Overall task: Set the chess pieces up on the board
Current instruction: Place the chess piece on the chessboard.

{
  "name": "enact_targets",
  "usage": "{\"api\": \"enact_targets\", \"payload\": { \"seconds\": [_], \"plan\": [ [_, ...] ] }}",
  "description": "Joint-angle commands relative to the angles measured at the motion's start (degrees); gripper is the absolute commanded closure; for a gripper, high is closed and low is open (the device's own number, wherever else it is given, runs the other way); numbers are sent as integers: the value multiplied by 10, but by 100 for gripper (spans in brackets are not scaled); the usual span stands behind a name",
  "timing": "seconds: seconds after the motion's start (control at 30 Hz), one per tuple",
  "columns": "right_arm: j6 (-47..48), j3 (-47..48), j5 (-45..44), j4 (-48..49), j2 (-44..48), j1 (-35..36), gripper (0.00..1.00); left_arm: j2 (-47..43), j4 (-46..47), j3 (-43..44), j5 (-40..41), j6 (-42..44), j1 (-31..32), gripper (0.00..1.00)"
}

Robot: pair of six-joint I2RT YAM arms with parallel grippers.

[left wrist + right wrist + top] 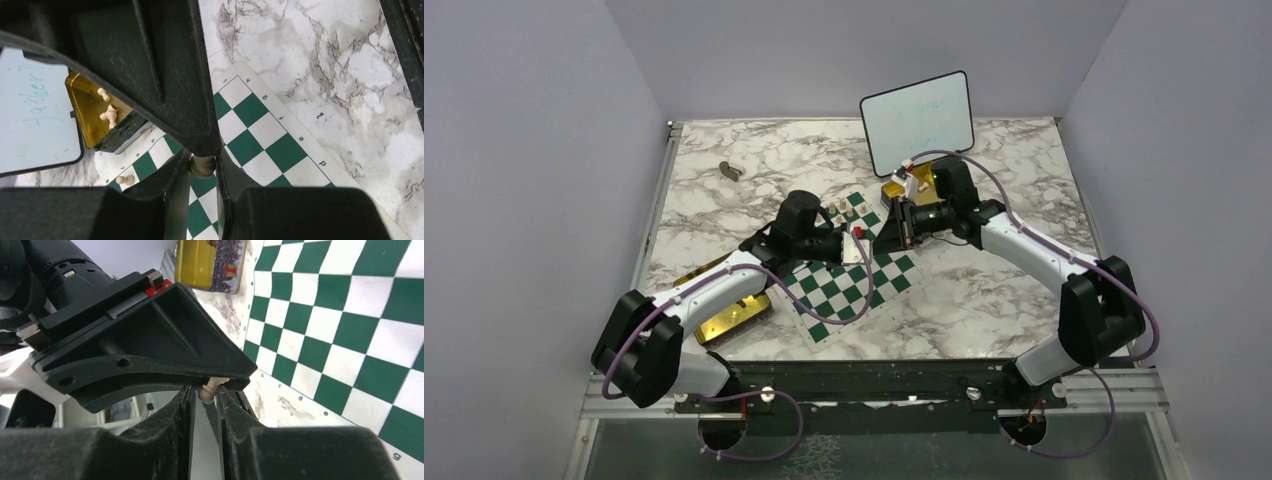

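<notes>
Over a marble table (pixel 724 200), both grippers meet above the board (pixel 864 290). The left gripper (pixel 203 162) is pinched on a pale piece (pixel 202 170), its base between the jaws. The right gripper (pixel 205 401) is narrowed round the head; whether it grips is unclear. The piece looks like light, hard, slick wood: best pinched squarely at the stem.

Small black coordinates edge the white border of the flat green-and-white checked chessboard (pixel 270 131). The left wrist view shows "1" at a corner, then h, g, f, e, d. The right wrist view shows 5, 4, 3, 2 and b, c, d, e, g. Green handwriting on the small black-framed whiteboard (pixel 35 115) reads roughly "Jabber". Print on the gold rectangular tin (pixel 197 265) is illegible.
</notes>
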State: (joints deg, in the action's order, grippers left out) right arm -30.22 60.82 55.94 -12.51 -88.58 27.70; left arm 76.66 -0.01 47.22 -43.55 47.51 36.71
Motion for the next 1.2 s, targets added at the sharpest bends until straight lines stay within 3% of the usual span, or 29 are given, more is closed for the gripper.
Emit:
{"api": "enact_targets", "payload": {
  "seconds": [0.0,0.23,0.5,0.87,1.17],
  "plan": [
    [-14,4,-92,26,49,4,71,8,44,5,29,-106,-8,86],
    [14,-9,-198,46,93,5,65,-28,162,-51,91,-289,-20,86],
    [49,-12,-252,78,107,22,62,-33,201,-63,112,-451,-32,85],
    [53,-1,-292,90,86,61,59,-35,202,-65,114,-506,-36,85],
    [49,11,-305,86,60,83,71,-40,202,-70,114,-514,-37,85]
  ]
}}
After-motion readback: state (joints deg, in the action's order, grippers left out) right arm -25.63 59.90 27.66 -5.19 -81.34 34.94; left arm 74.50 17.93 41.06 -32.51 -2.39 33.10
